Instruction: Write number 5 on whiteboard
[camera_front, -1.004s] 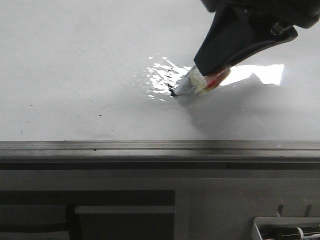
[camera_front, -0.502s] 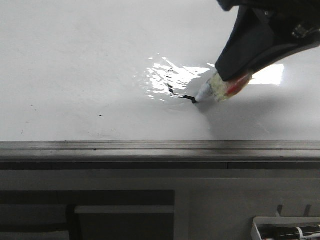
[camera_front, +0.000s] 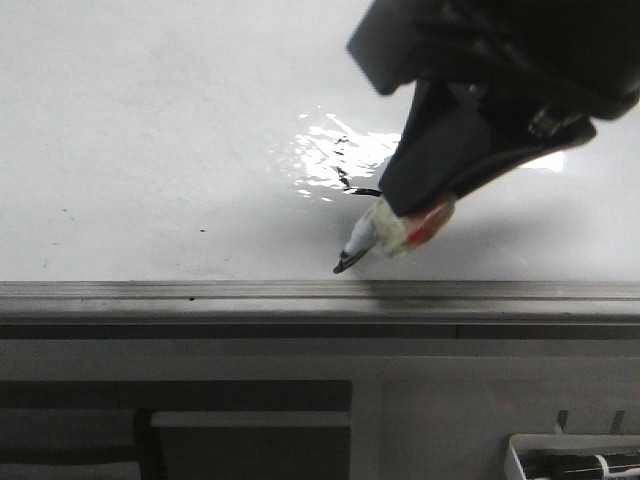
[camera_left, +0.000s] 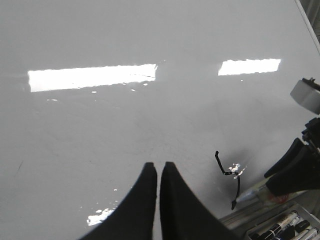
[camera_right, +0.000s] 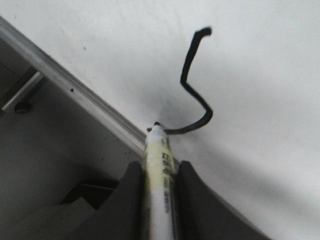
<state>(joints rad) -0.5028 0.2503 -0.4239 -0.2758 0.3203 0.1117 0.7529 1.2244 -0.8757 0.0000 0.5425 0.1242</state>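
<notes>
Grey cabinet front below; perhaps a pen tray alongside.

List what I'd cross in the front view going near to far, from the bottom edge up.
Tray corner with pens → grey cabinet front → metal frame edge → marker tip → black strokes of the number 5 → bright glare on the whiteboard.

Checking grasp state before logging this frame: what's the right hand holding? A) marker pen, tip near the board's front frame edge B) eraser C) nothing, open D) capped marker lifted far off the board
A: the right hand is shut on the marker pen, its tip at the end of the black stroke beside the whiteboard frame.
</notes>
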